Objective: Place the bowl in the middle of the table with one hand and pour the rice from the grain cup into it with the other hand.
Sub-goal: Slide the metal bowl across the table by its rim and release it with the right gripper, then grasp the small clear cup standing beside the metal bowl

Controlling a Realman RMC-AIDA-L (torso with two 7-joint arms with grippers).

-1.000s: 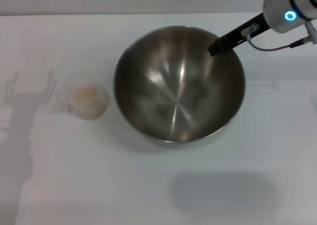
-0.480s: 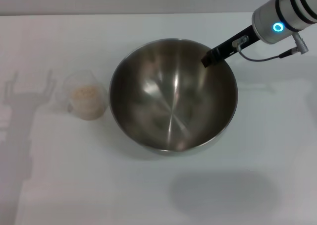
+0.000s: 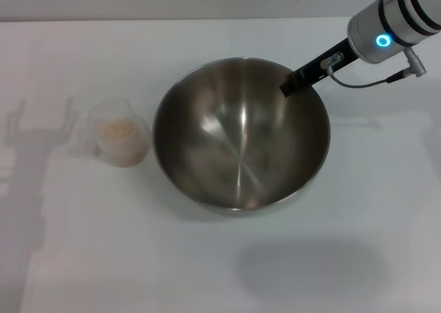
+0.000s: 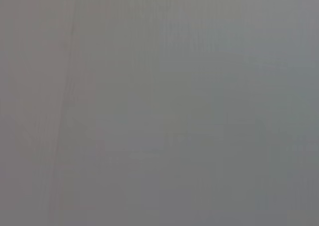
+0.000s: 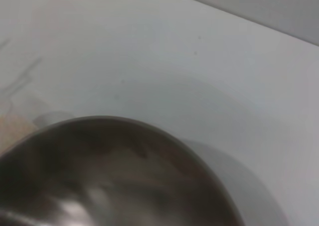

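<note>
The large steel bowl [image 3: 238, 144] sits about mid-table on the white table [image 3: 372, 203], empty inside. My right gripper [image 3: 289, 85] comes in from the far right, and its dark fingers clamp the bowl's far right rim. The small clear grain cup [image 3: 121, 142] stands upright just left of the bowl, apart from it, with pale rice [image 3: 118, 128] inside. The right wrist view shows the bowl's rim and inside [image 5: 119, 181] close up, with a bit of the cup [image 5: 46, 119] beyond it. My left gripper is out of view, and the left wrist view shows only plain grey.
The table's far edge [image 3: 207, 19] runs along the back. A cable [image 3: 365, 83] loops from my right wrist above the table, right of the bowl. Arm shadows fall on the table at the far left and near the front right.
My right gripper has carried the bowl slightly left and toward the front, then it stopped. The cup has not moved.
</note>
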